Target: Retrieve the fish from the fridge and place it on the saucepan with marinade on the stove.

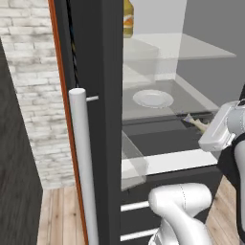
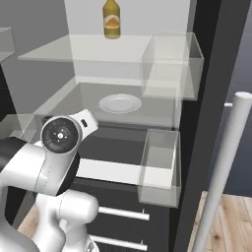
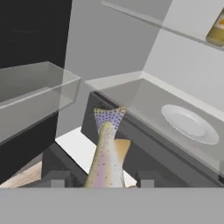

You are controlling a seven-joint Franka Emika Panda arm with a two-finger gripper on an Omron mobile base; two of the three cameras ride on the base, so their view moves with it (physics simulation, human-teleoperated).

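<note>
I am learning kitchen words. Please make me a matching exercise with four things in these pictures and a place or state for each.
Things:
1. fish
2. plate
3. bottle
4. fridge

Places or states:
A. on the upper glass shelf
B. door open
C. between the gripper fingers
D. on the lower shelf

Pairs: 1-C, 2-D, 3-A, 4-B

Speckled fish (image 3: pixel 106 157) (tail-out) before open fridge (image 3: pixel 131 52)

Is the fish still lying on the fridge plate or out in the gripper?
Out: the fish sits between the gripper fingertips, tail forward; the white plate on the fridge shelf lies bare.
</note>
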